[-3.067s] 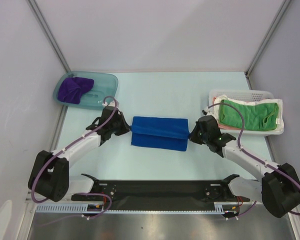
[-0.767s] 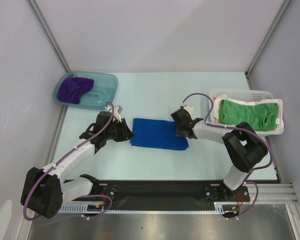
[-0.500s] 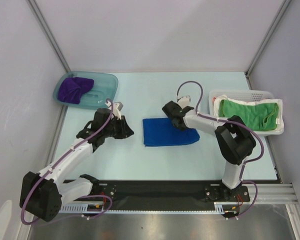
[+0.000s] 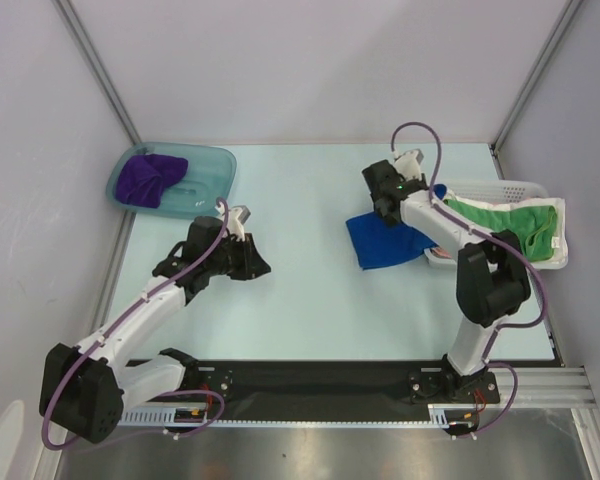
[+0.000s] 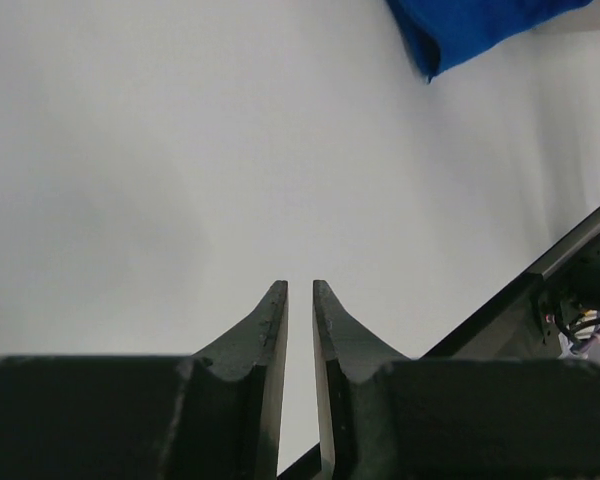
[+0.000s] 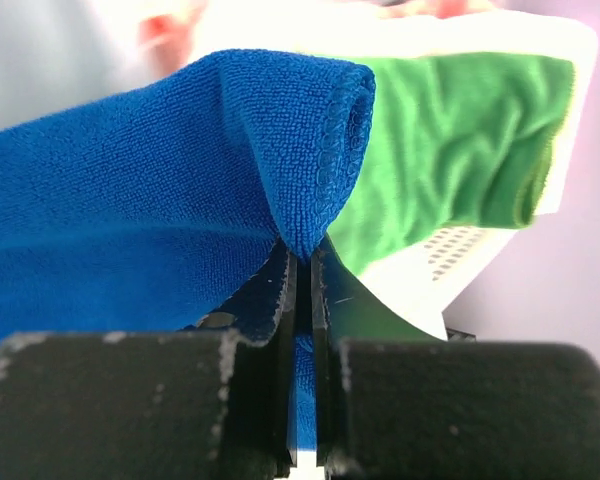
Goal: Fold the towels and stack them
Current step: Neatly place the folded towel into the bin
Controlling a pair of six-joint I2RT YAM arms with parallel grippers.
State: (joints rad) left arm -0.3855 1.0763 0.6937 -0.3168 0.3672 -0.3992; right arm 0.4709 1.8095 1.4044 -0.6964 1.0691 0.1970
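Note:
My right gripper [image 4: 388, 208] is shut on a fold of the royal blue towel [image 4: 385, 242], which hangs bunched just left of the white basket [image 4: 480, 186]. In the right wrist view the blue towel [image 6: 160, 180] bulges over the closed right gripper [image 6: 300, 250], with the green towel [image 6: 450, 150] behind it. The green towel [image 4: 500, 228] lies in the basket. The purple towel [image 4: 150, 178] sits crumpled in the teal tub [image 4: 210, 160]. My left gripper [image 4: 263, 268] hovers over bare table, jaws a narrow gap apart and holding nothing; a blue towel corner [image 5: 480, 25] shows far off beyond the left gripper [image 5: 300, 285].
The black rail [image 4: 320, 378] with the arm bases runs along the near edge. Grey walls close in the left, back and right sides. The basket's slotted wall [image 6: 450, 270] is right beside my right fingers.
The right gripper closed on the blue towel's edge, lifted it and carried it right toward the basket, bunching it. The left gripper released it, drew back slightly and narrowed its jaws.

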